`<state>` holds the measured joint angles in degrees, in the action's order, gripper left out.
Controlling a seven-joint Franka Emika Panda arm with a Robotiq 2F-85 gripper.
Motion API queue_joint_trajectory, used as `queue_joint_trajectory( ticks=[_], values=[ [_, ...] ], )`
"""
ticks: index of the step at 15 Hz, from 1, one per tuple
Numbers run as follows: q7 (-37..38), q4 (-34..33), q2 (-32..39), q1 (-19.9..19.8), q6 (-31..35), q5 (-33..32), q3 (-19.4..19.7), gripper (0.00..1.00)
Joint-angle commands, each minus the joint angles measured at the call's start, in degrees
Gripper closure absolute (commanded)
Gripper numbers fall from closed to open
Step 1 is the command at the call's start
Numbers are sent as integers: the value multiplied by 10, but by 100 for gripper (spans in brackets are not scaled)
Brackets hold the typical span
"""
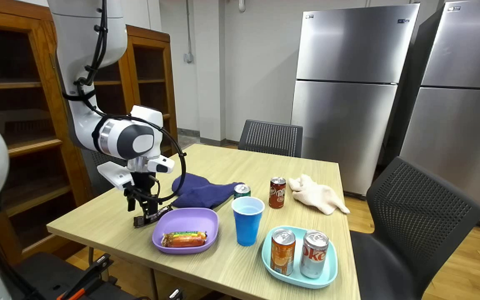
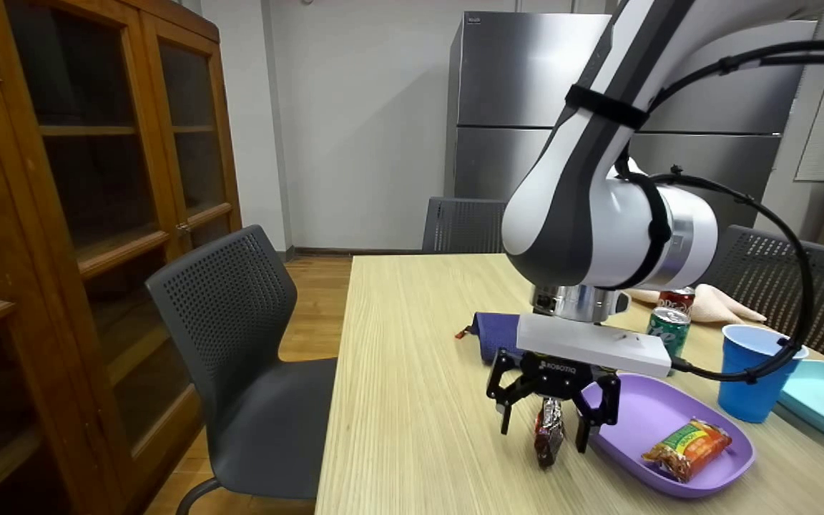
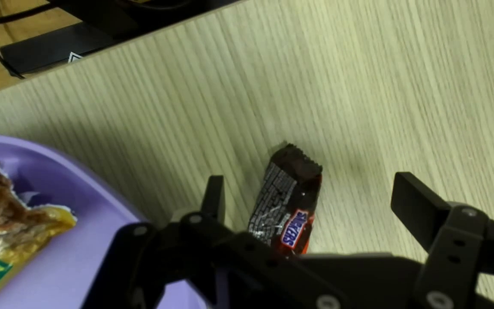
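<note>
A Snickers bar (image 3: 287,201) in a dark brown wrapper lies on the wooden table. My gripper (image 2: 543,433) hangs low over it with jaws wide apart. In the wrist view the bar sits between the two fingers, closer to the left one, and touches neither. Its lower end is hidden behind the gripper's body. Beside the left finger is a purple plate (image 2: 637,404), its edge partly under the gripper in the wrist view. On that plate rests a snack in a yellow, green and orange wrapper (image 2: 691,449). An exterior view shows the bar (image 1: 140,221) just left of the plate.
A dark blue cloth (image 1: 208,195) lies behind the plate. Nearby stand a green can (image 2: 668,330), a Dr Pepper can (image 1: 277,193) and a blue cup (image 1: 247,223). A teal tray (image 1: 302,282) holds an orange can and a Diet Coke. A pale cloth (image 1: 317,196) lies farther back.
</note>
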<state>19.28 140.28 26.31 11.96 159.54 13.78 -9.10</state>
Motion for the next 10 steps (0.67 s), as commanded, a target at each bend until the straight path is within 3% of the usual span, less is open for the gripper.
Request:
queue_joint_trajectory(
  ticks=[1,5,6,7,10],
  values=[
    [12,-2,2,5,6,15,-4,0],
    [13,-1,2,6,7,17,-4,0],
    [13,-1,3,6,8,17,-4,25],
    [13,-1,3,7,9,16,-4,28],
    [14,0,2,7,9,16,-3,51]
  ],
)
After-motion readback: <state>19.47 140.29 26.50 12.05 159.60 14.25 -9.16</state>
